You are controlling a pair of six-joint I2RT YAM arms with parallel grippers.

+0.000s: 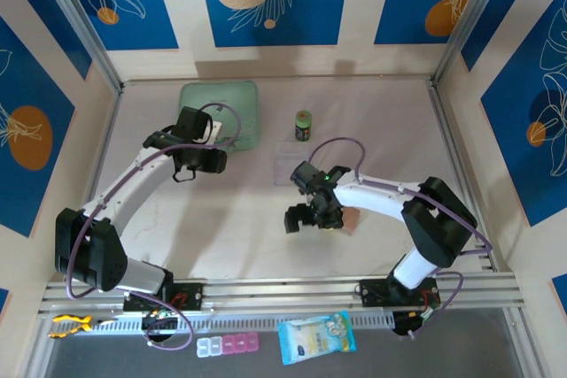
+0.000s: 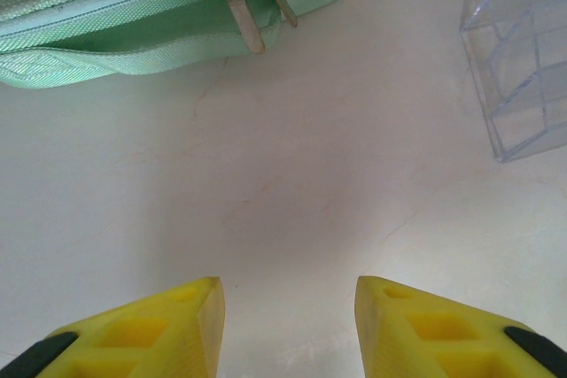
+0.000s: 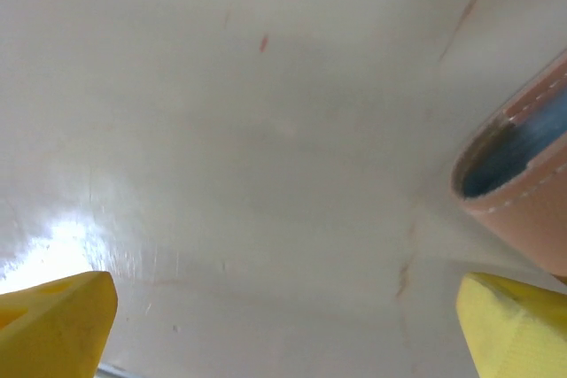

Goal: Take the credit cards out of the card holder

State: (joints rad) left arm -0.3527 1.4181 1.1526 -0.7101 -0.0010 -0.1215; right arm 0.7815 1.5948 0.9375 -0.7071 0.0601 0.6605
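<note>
While the right gripper hangs wide open and empty beside the card holder, reaching for it seems the step in hand. Next it likely needs to centre on the holder and close. The left gripper stands part-open, empty.

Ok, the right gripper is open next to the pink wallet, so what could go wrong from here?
1. The salmon-pink folding leather card holder lies beside one finger of the open right gripper, not between the two; closing now would likely miss or shove it.
2. It looks folded over, with blue showing inside; gripping it alone may not open it.
3. The left gripper is close to the mint-green zip case and the clear plastic box; swinging over could knock the box.
</note>
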